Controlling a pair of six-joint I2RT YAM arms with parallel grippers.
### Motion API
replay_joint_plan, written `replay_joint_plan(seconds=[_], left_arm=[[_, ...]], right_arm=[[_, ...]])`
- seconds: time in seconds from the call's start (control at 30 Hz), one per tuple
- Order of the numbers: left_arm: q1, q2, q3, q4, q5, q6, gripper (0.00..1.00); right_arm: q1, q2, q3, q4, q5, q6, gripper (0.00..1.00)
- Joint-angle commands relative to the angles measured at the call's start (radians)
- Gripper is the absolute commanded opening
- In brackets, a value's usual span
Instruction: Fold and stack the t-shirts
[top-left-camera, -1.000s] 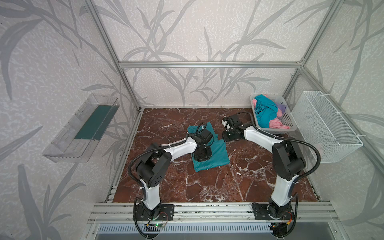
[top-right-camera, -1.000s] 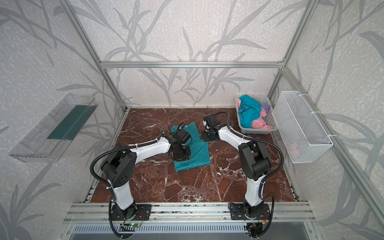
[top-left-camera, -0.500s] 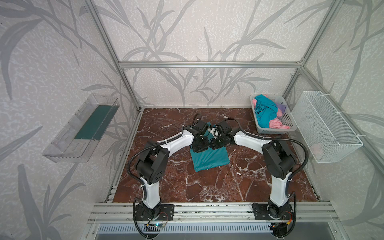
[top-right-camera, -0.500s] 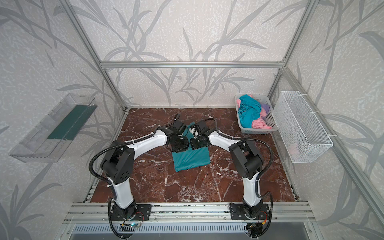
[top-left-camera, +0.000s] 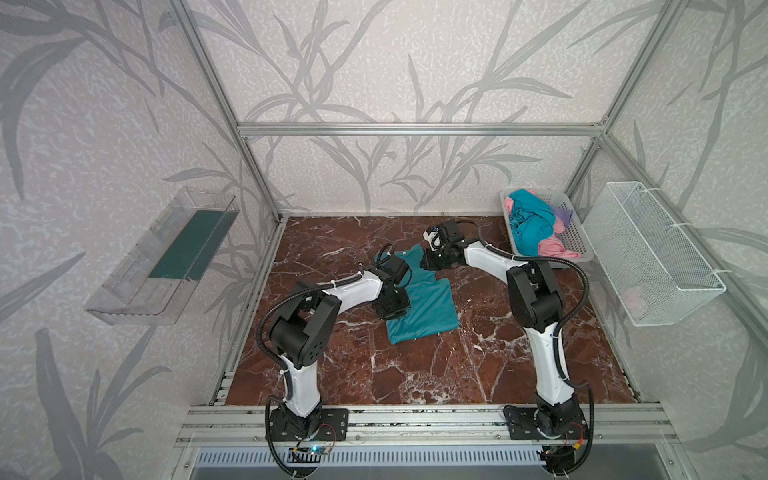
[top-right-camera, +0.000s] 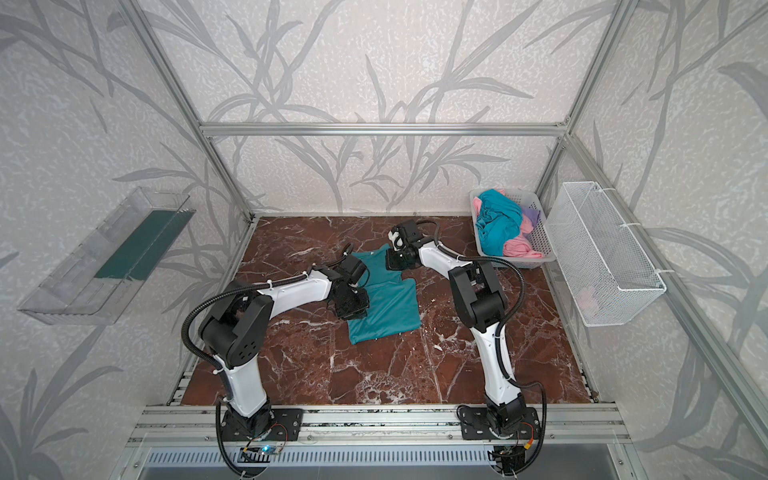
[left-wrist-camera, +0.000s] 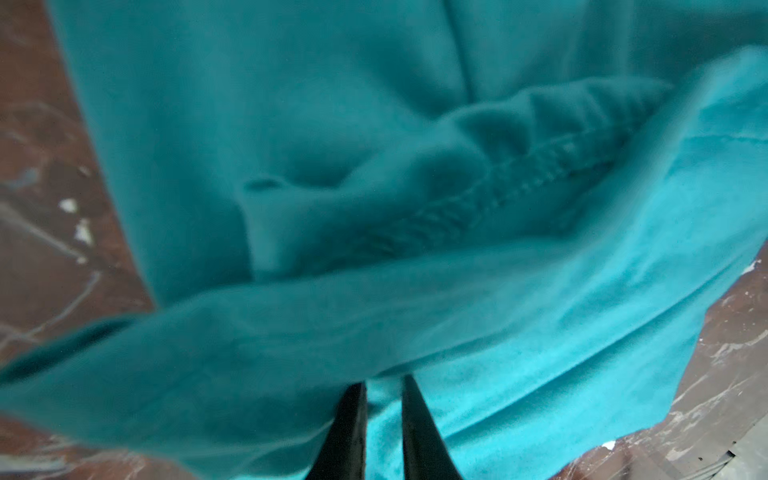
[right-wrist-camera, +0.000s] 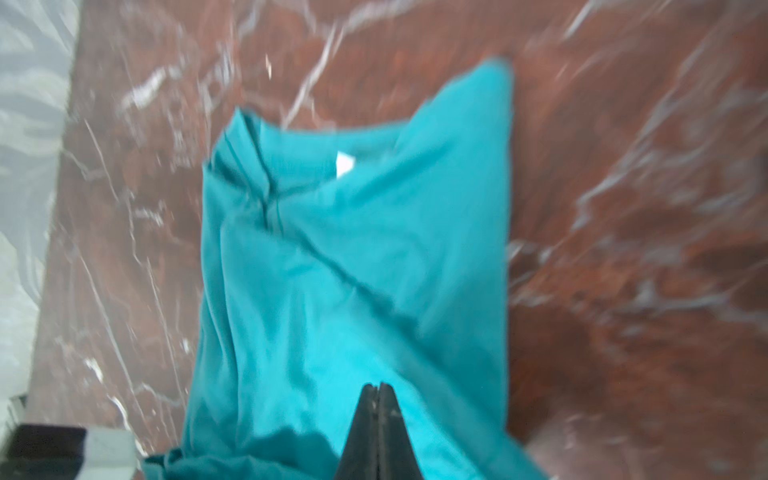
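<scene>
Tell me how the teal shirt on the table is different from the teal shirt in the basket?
The table shirt lies spread mostly flat; the basket shirt is crumpled in a heap. The table shirt lies alone; the basket shirt sits among pink cloth and lilac cloth. Both are teal.

The teal t-shirt (top-left-camera: 430, 305) is soft, matt jersey cloth with stitched hems. The bench (top-left-camera: 415, 374) is glossy, veined red-brown stone. The grey basket (top-left-camera: 575, 237) is perforated plastic; the white basket (top-left-camera: 652, 253) is wire mesh.
</scene>
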Motion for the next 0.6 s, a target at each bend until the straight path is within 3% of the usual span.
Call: replay_joint_plan(seconds=[0.0, 0.1, 0.27, 0.43, 0.57], left_arm=[[-0.002, -0.053, -0.017, -0.04, -0.029, 0.01, 0.2], [-0.002, -0.119, -0.001, -0.075, -0.063, 0.025, 0.2], [-0.005, -0.219, -0.042, -0.11, -0.079, 0.024, 0.26], [-0.025, -0.288, -0.17, -0.089, -0.085, -0.018, 0.5], [-0.048, -0.313, -0.264, -0.028, -0.069, -0.07, 0.61]], right_arm=[[-0.009, -0.038, 0.016, -0.01, -0.009, 0.009, 0.03], [-0.009, -0.147, -0.075, -0.016, 0.033, -0.026, 0.04], [0.0, -0.401, -0.368, -0.025, 0.12, -0.052, 0.09], [0.023, -0.592, -0.634, -0.09, 0.124, -0.06, 0.26], [0.052, -0.674, -0.781, -0.106, 0.097, -0.048, 0.42]])
